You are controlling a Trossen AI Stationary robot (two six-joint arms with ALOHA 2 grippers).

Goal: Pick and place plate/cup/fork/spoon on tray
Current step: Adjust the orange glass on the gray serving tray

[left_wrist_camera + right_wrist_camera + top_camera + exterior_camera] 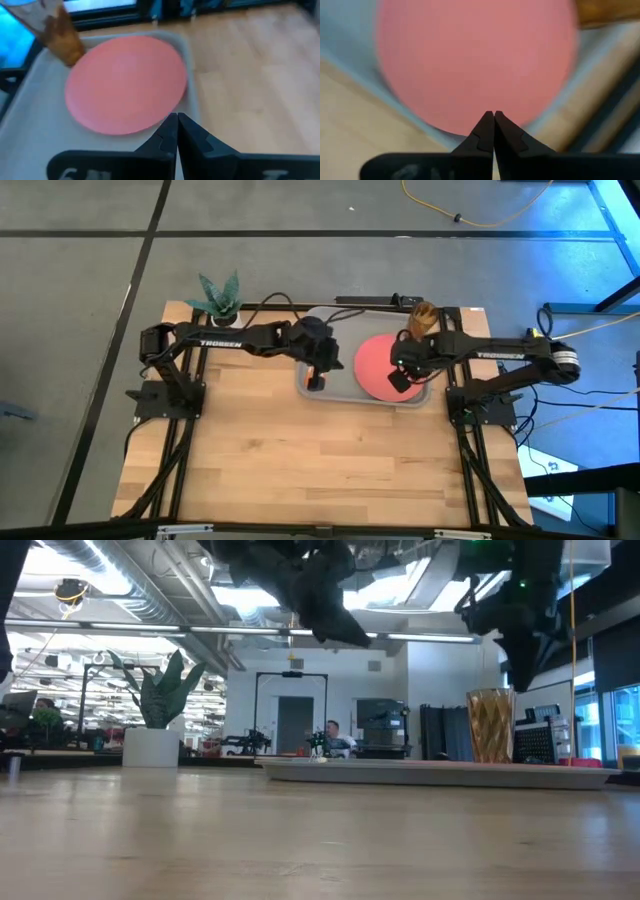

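The grey tray lies at the far middle of the table. The coral-pink plate lies flat in its right half and also shows in the left wrist view and the right wrist view. The amber cup stands upright at the tray's far right corner and shows in the low view. My left gripper is shut and empty above the tray's left half. My right gripper is shut and empty above the plate's near right edge. A small orange bit shows under my left gripper; fork or spoon, I cannot tell.
A white pot with a green plant stands at the table's far left corner. Bare wooden table lies between the tray and the near edge. Both arms hang well above the table in the low view.
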